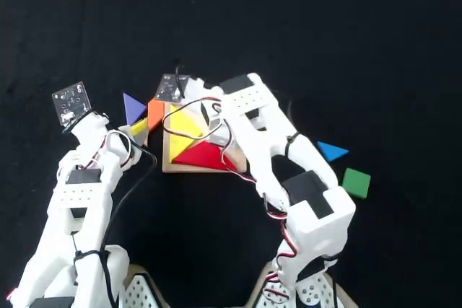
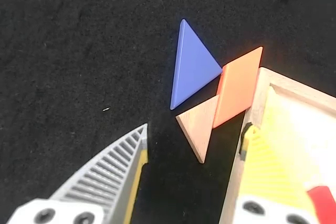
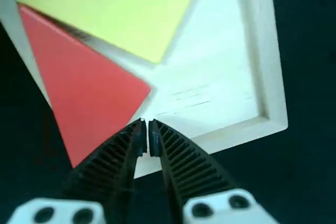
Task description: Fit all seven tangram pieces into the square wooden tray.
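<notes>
The square wooden tray [image 1: 167,166] holds a yellow triangle [image 1: 184,126] and a red triangle [image 1: 202,156]. My right gripper [image 3: 146,128] is shut with nothing in it, low over the tray wall [image 3: 236,129] beside the red triangle [image 3: 89,98] and the yellow one [image 3: 121,9]. Left of the tray lie a purple triangle [image 2: 191,66], an orange parallelogram [image 2: 239,87] and a small wood-coloured triangle [image 2: 198,127], all touching. My left gripper [image 2: 195,129] is open above the wood triangle, its yellow finger [image 2: 262,166] over the tray edge [image 2: 254,103].
A blue triangle [image 1: 332,151] and a green square [image 1: 356,182] lie on the black cloth right of the tray, beside the right arm. The tray's bare floor [image 3: 220,77] takes up about half its inside. The cloth beyond the tray is free.
</notes>
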Motion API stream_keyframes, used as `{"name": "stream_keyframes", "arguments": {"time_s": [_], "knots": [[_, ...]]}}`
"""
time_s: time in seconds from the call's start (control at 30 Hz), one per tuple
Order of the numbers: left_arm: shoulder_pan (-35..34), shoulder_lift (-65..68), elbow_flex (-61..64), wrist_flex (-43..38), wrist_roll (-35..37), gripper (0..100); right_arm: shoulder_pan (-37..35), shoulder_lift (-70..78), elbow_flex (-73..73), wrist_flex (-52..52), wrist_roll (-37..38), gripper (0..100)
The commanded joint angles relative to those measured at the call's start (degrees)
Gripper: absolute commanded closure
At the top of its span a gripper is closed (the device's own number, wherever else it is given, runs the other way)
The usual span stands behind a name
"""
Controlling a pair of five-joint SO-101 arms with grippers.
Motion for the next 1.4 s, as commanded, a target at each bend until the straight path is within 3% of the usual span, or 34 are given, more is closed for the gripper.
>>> {"name": "stream_keyframes", "arguments": {"time_s": [0.0, 0.17, 0.33, 0.77, 1.03, 1.2, 1.37], "knots": [[0.0, 0.1, -0.5, -1.2, -0.4, 71, 1.1, -3.3, -3.5, 2.8, -2.8, 98.8], [0.0, 0.1, -0.5, -1.2, -0.4, 71, -4.0, -6.9, -0.7, 11.2, -3.1, 98.8], [0.0, 0.1, -0.5, -1.1, -0.4, 71, -7.5, -7.8, 3.7, 10.2, -3.1, 98.8], [0.0, 0.1, -0.5, -1.3, -0.4, 71, -6.1, 3.6, 0.6, 6.7, -1.1, 98.8], [0.0, 0.1, -0.5, -1.3, -0.4, 71, -5.2, -1.6, -6.5, 15.7, -0.8, 98.8], [0.0, 0.1, -0.5, -1.3, -0.4, 71, 0.3, -3.7, -7.1, 8.4, -1.3, 98.8], [0.0, 0.1, -0.5, -1.3, -0.4, 71, 2.4, 3.8, -7.1, 2.2, -4.2, 98.8]]}}
